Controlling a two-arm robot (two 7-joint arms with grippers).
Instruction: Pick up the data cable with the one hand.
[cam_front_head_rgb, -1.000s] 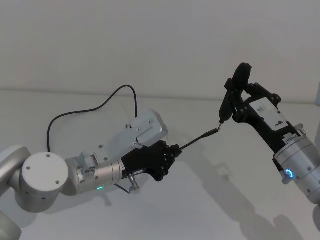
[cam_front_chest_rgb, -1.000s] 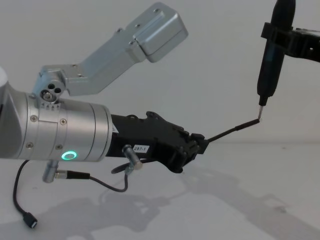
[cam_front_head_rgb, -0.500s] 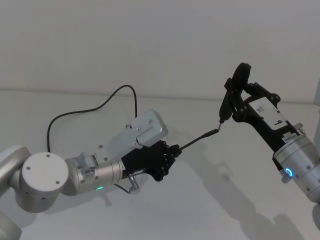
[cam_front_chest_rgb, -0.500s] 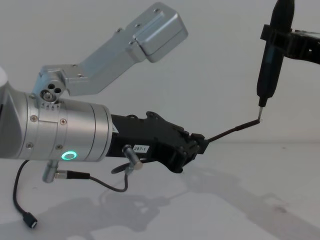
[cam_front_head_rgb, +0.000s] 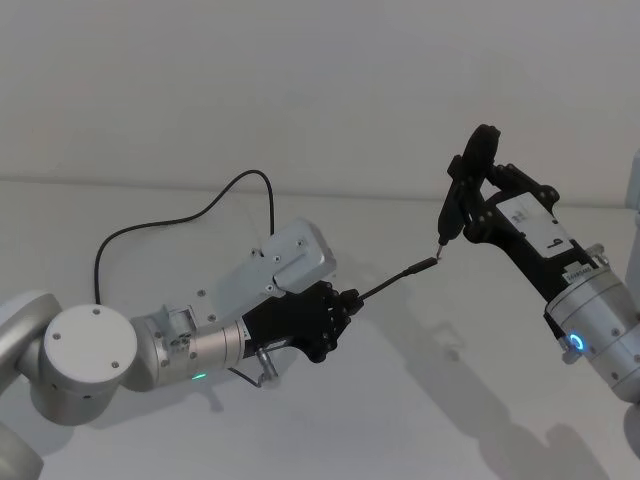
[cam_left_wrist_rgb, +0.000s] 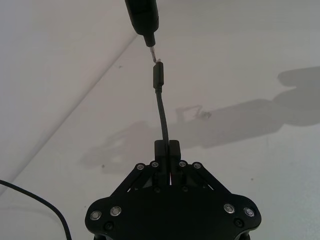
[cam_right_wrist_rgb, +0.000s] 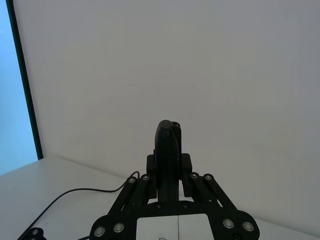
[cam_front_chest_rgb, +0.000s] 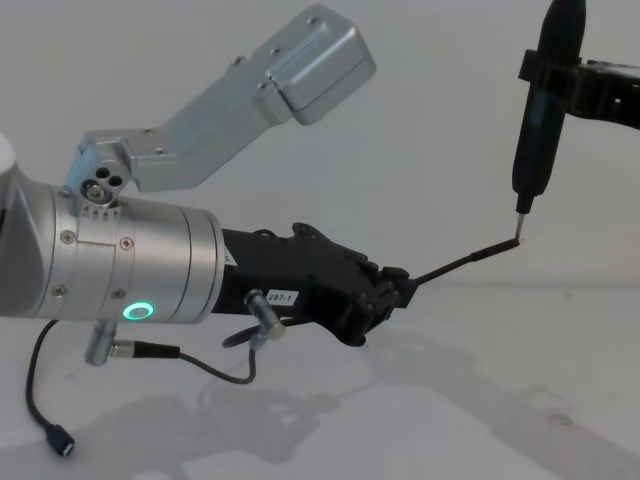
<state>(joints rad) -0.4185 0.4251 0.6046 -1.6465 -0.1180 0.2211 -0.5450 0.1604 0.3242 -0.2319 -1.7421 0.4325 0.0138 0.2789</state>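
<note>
Left gripper (cam_front_head_rgb: 345, 306) sits low at centre-left, above the table (cam_front_head_rgb: 420, 420), fingers pinched tight on the data cable (cam_front_head_rgb: 395, 277) a few centimetres behind the plug; left wrist view confirms the cord runs straight out from between the closed fingers (cam_left_wrist_rgb: 172, 150). So the cable end is already off the surface and in the left gripper's hold. The slack goes back left in a loose curve over the far side of the table, behind the arm. Key relation: the plug's long axis points right and up, away from the left gripper, roughly in line with that gripper's own reach. Its metal tip is touching or just shy of the tip of the pen-like probe (cam_front_chest_rgb: 535, 130); can't tell which from these views. The probe stands near upright, tip down, so plug and probe meet at a steep angle, not collinear. Right gripper (cam_front_head_rgb: 468, 195) is up at right, clamped round that probe. My read: pick is effectively done, and anything next turns on that tip-to-tip alignment.
</note>
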